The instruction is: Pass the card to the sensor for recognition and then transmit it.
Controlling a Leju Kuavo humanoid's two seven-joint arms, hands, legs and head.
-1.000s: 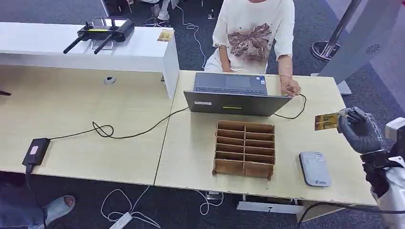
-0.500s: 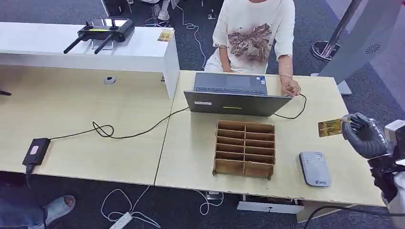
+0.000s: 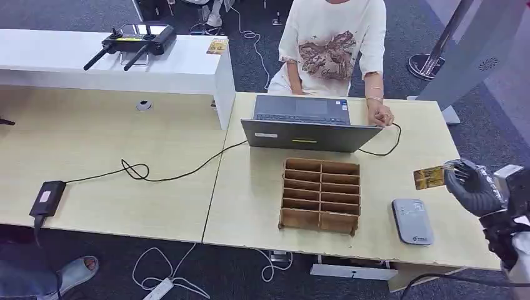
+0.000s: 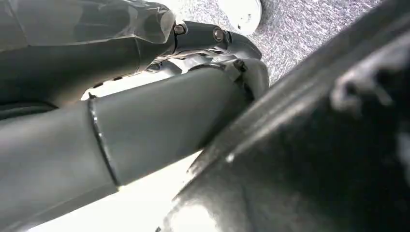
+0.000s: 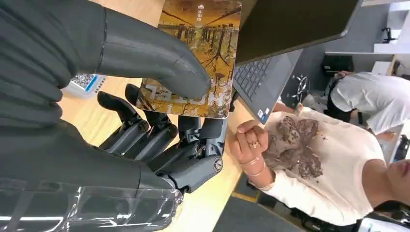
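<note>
The robot's right hand (image 3: 470,185) pinches a brown-and-gold picture card (image 3: 429,178) between thumb and fingers (image 5: 145,128), held in the air above the right end of the pale wooden tabletop (image 3: 250,200), just beyond the grey rounded card sensor (image 3: 412,220). Reading and hand-over both appear still to come. A slotted wooden organiser (image 3: 320,195), an open grey laptop (image 3: 307,122) and a seated person's hand (image 3: 380,115) lie leftward and farther off; the left hand's state cannot be told.
</note>
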